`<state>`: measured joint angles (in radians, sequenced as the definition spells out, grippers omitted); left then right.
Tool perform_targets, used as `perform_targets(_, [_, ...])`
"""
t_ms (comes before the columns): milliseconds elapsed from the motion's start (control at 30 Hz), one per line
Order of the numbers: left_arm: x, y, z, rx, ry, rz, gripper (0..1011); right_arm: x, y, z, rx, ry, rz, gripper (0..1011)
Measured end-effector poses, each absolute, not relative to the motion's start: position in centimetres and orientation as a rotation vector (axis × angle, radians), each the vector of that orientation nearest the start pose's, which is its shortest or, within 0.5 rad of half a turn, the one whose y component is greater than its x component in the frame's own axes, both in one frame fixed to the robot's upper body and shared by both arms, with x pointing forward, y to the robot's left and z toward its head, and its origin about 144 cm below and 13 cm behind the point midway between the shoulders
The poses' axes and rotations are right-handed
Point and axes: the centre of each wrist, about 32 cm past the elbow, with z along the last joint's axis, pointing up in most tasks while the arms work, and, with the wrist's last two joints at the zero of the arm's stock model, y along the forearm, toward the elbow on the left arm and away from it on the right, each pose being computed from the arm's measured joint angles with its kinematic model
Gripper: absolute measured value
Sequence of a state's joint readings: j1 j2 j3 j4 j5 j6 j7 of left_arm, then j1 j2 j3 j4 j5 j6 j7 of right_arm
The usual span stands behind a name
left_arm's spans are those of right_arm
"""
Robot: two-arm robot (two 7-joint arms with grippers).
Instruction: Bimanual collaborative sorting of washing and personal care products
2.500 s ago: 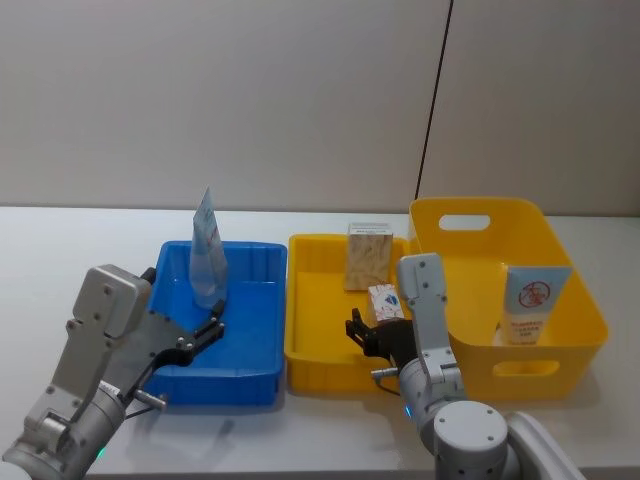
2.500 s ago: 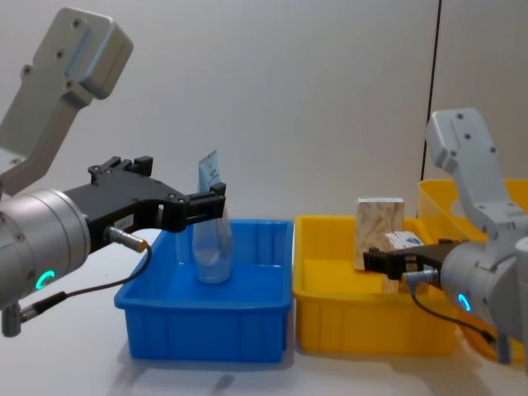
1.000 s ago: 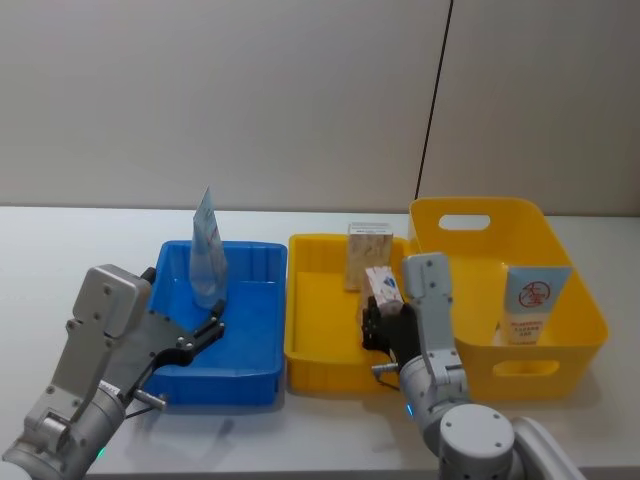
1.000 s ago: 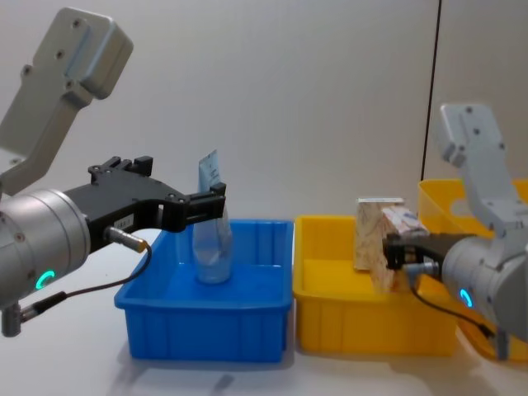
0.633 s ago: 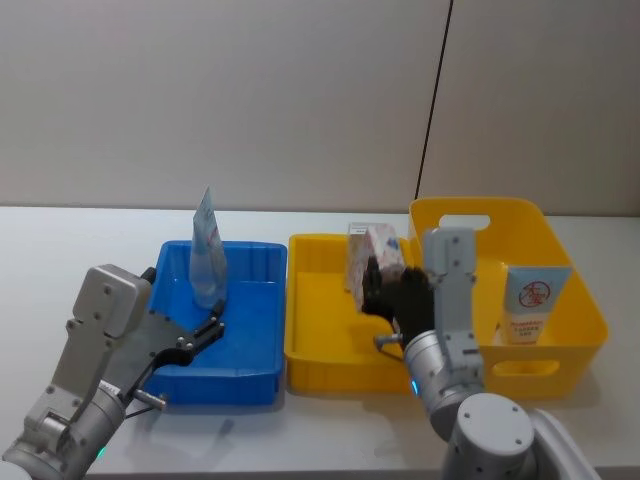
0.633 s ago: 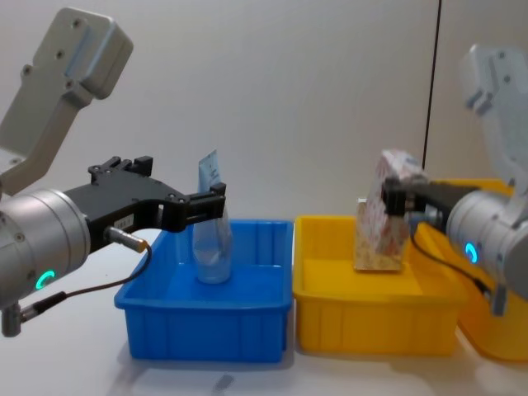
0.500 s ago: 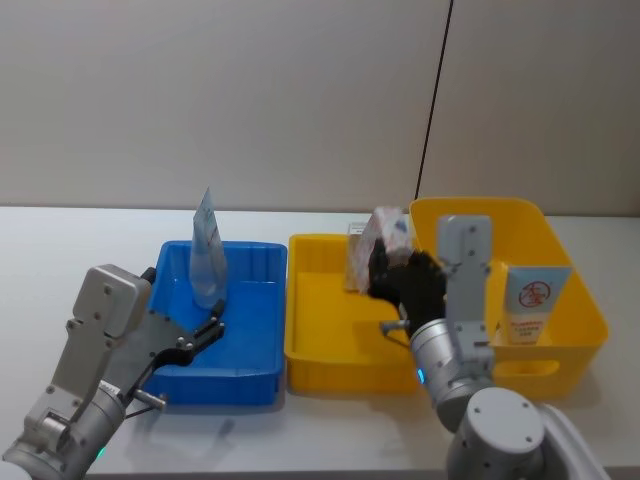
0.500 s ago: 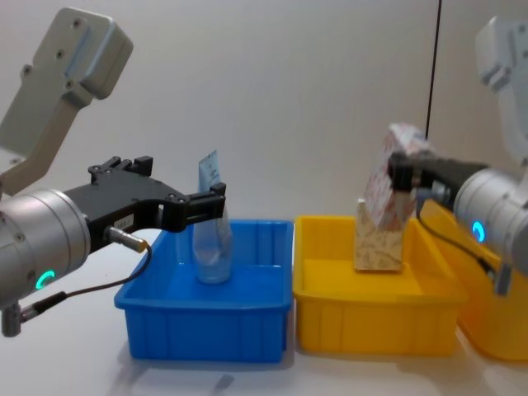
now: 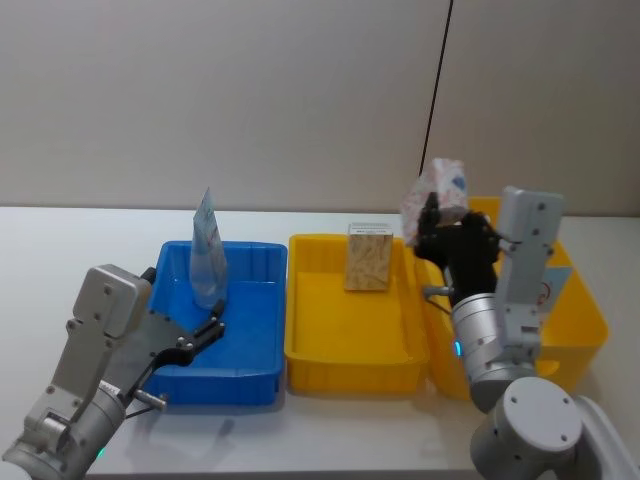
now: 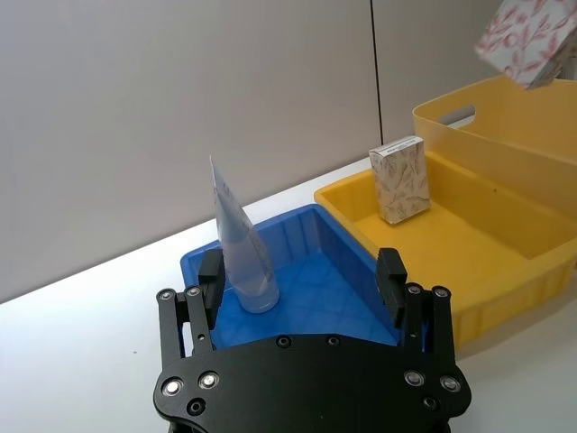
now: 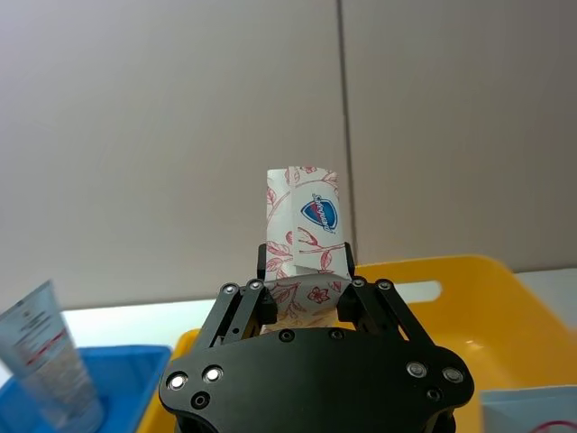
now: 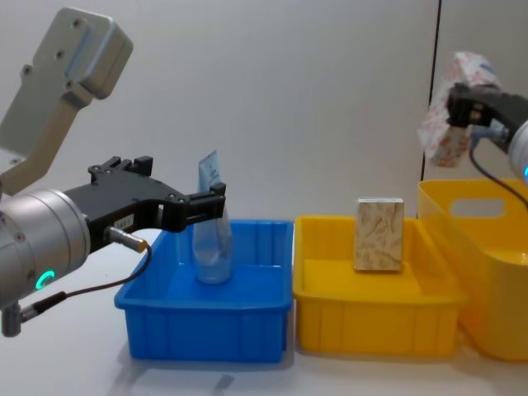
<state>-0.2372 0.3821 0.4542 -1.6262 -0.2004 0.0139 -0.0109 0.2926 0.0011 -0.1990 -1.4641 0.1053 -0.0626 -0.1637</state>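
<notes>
My right gripper [image 9: 432,216] is shut on a white box with red floral print [image 9: 441,190], held high over the near-left rim of the deep yellow bin [image 9: 588,305]. The same box [image 11: 301,233] stands upright between the fingers in the right wrist view. A tan speckled box [image 9: 368,257] stands upright at the back of the shallow yellow tray [image 9: 345,375]. A light-blue tube [image 9: 207,256] stands in the blue bin [image 9: 230,388]. My left gripper [image 9: 205,332] hovers open over that bin's near side, just short of the tube. A larger tube with a red circle logo [image 9: 556,282] is partly hidden behind my right arm.
The three containers stand side by side across the white table: blue bin [image 12: 206,334], yellow tray [image 12: 371,326], deep yellow bin [image 12: 466,247]. A grey wall rises close behind them. Bare tabletop lies to the left of the blue bin and in front of all three.
My right gripper has lifted the floral box out of the yellow tray, up and to the right, to above the deep bin's rim. The left arm has stayed still.
</notes>
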Motion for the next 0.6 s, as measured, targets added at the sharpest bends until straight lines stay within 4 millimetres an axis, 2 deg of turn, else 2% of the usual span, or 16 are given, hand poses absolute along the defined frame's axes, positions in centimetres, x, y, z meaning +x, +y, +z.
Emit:
perform_targets(267, [49.2, 19.8, 120.4, 0.061, -0.268, 1.124, 1001, 53.0, -17.1, 121.8, 0.212, -0.148, -1.6, 322])
perform_targets(600, [49.2, 19.8, 120.4, 0.061, -0.268, 1.124, 1001, 52.8, -17.9, 121.6, 0.075, -0.164, -1.665, 322])
